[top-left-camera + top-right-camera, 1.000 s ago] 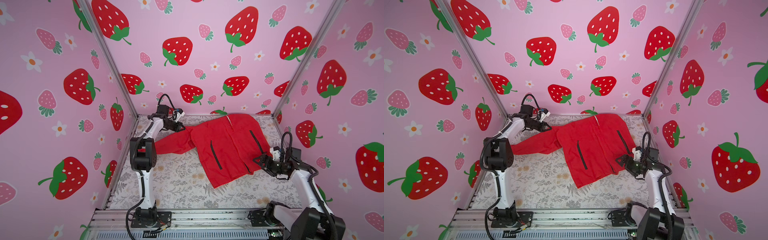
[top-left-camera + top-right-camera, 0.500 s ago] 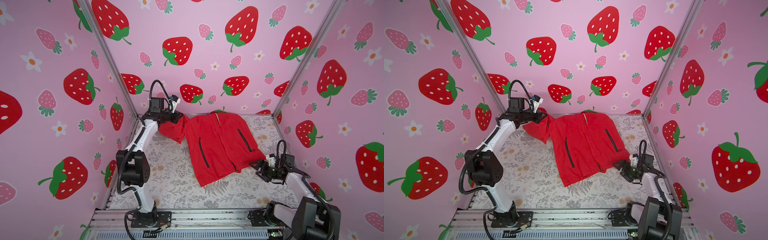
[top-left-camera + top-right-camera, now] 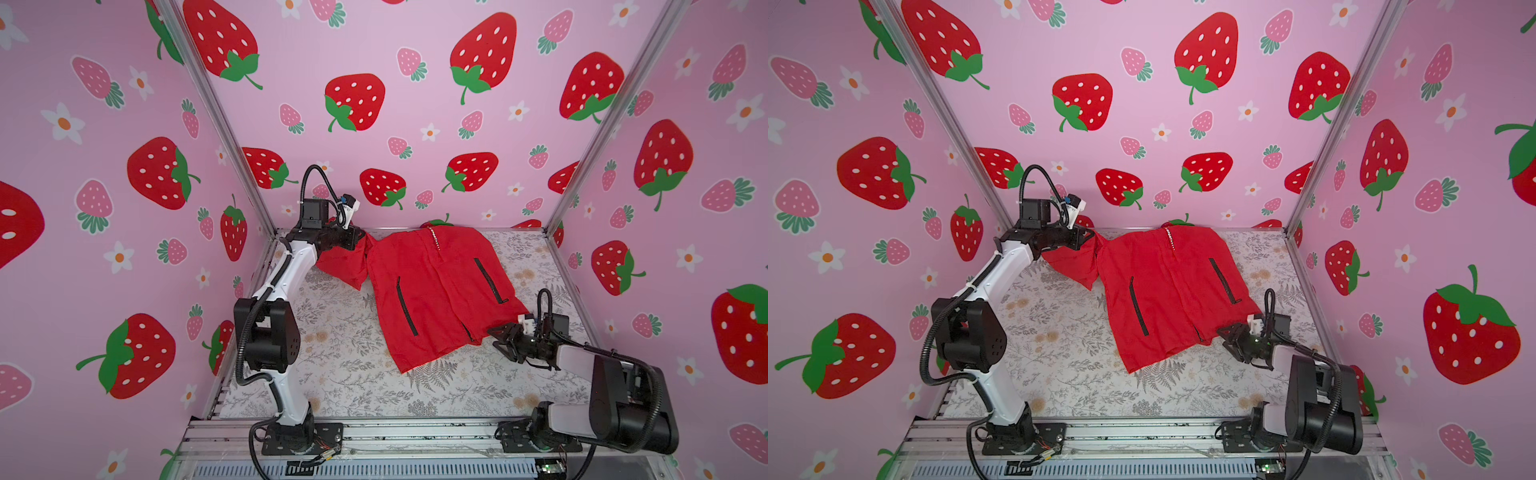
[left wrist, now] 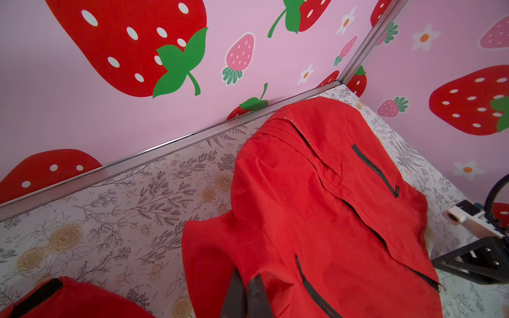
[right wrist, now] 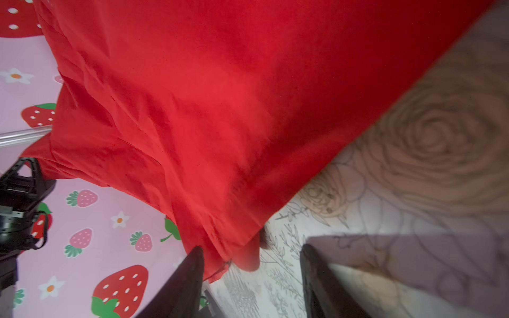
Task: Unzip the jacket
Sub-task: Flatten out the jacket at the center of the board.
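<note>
The red jacket [image 3: 432, 291] [image 3: 1167, 291] lies front up on the floral table, collar toward the back wall, with two black slanted pocket zippers [image 3: 405, 307]. A flap mostly hides its front zipper, whose low end [image 3: 468, 333] shows near the hem. At the back left, my left gripper [image 3: 359, 241] [image 3: 1088, 239] [image 4: 246, 278] is shut on a pinch of the jacket's fabric [image 4: 316, 206] near the shoulder, holding the sleeve bunched and raised. My right gripper [image 3: 496, 336] [image 3: 1225, 334] [image 5: 252, 249] is open, low on the table at the hem's right corner [image 5: 220, 96], which lies loose between its fingers.
Pink strawberry walls enclose the table on three sides, with aluminium posts [image 3: 598, 124] at the back corners. A metal rail [image 3: 415, 436] carries both arm bases along the front. The floral cover [image 3: 353, 386] is bare in front of the jacket.
My left gripper has lifted and drawn the sleeve back, bunching it, and the jacket has swung round. My right gripper has dropped to the hem corner and its jaws have narrowed.
</note>
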`<state>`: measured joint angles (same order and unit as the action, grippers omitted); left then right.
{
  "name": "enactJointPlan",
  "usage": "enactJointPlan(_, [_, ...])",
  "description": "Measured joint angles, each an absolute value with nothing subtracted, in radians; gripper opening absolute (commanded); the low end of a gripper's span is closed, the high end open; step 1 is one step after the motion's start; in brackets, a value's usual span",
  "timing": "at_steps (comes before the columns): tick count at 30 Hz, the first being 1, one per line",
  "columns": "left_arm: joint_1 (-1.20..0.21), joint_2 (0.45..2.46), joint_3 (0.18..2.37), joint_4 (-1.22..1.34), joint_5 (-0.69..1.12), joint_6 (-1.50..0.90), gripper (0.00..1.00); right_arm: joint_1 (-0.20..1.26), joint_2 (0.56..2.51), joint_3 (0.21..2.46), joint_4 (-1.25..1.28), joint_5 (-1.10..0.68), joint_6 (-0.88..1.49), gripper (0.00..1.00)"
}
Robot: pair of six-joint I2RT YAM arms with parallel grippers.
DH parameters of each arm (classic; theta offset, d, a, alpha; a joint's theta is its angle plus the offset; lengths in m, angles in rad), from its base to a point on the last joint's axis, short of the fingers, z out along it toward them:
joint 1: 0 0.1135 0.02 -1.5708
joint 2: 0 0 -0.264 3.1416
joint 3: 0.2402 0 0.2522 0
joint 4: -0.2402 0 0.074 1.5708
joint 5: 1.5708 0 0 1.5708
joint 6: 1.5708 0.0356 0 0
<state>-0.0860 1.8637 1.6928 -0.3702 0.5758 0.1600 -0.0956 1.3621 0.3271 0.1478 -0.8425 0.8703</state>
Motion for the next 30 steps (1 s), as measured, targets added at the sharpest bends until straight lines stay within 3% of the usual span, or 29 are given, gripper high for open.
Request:
enactJointPlan(12, [-0.086, 1.864, 1.673, -0.356, 0.575, 0.160, 0.00, -0.065, 1.513, 0.222, 0.631, -0.841, 1.159, 0.36])
enactJointPlan(16, [-0.085, 1.864, 1.672, -0.354, 0.572, 0.160, 0.00, -0.059, 1.523, 0.194, 0.705, -0.797, 1.212, 0.19])
enactJointPlan(18, [-0.083, 1.864, 1.671, -0.351, 0.564, 0.159, 0.00, -0.054, 1.517, 0.191, 0.710, -0.762, 1.229, 0.00])
enactJointPlan(23, [-0.074, 1.864, 1.670, -0.327, 0.539, 0.133, 0.00, -0.041, 1.374, 0.247, 0.600, -0.698, 1.216, 0.00])
enactJointPlan(30, [-0.056, 1.864, 1.730, -0.300, 0.416, 0.082, 0.00, -0.028, 1.179, 0.661, 0.308, -0.624, 1.019, 0.00])
